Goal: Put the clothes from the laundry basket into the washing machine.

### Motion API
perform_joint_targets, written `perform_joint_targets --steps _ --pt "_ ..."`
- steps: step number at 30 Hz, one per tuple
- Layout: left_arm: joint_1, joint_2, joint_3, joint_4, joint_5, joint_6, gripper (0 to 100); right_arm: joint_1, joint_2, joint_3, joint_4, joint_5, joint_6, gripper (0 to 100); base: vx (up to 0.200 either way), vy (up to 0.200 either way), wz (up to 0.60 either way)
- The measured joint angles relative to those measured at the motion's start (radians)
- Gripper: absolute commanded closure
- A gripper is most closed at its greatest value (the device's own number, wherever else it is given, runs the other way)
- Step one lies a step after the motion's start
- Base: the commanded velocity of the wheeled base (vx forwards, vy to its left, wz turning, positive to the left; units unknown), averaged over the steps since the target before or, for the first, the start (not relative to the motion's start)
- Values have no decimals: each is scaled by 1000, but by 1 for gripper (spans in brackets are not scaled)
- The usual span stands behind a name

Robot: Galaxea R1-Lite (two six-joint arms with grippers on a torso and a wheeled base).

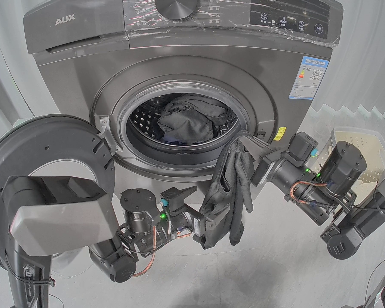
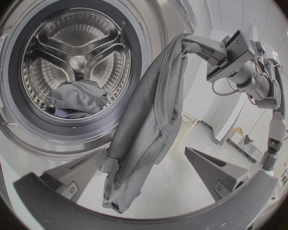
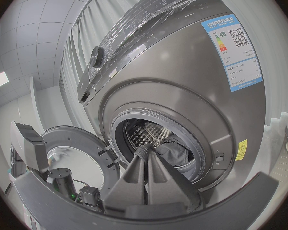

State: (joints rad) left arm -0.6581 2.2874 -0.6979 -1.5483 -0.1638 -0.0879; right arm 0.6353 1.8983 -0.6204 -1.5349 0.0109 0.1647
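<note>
The right tool (image 1: 245, 140) is pinching the top of a dark garment (image 1: 229, 185), which is hanging just outside the washer (image 1: 72, 78) opening, below its rim. The left tool (image 2: 144, 152) is standing spread open at the garment's lower end, one finger touching cloth. Other clothes (image 1: 188, 118) are lying in the drum. Loading is in hand. Next, the garment is likely needing a lift over the rim, tail gathered in.

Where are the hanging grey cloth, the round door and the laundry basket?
hanging grey cloth (image 1: 227, 185): head view, on its folded middle.
round door (image 1: 51, 124): head view, on its dark top rim.
laundry basket (image 1: 374, 150): head view, on its pale inside wall.
</note>
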Motion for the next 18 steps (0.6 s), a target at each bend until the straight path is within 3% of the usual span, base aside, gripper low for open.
perform_joint_targets --steps 11,12,18 --pt "13 87 -102 2 6 28 0 7 -6 1 0 0 1 100 0 0 0" --pt "16 91 -111 1 6 28 100 7 -6 1 0 0 0 100 0 0 0" --pt "28 109 -153 1 16 29 100 7 -13 4 0 0 0 100 0 0 0"
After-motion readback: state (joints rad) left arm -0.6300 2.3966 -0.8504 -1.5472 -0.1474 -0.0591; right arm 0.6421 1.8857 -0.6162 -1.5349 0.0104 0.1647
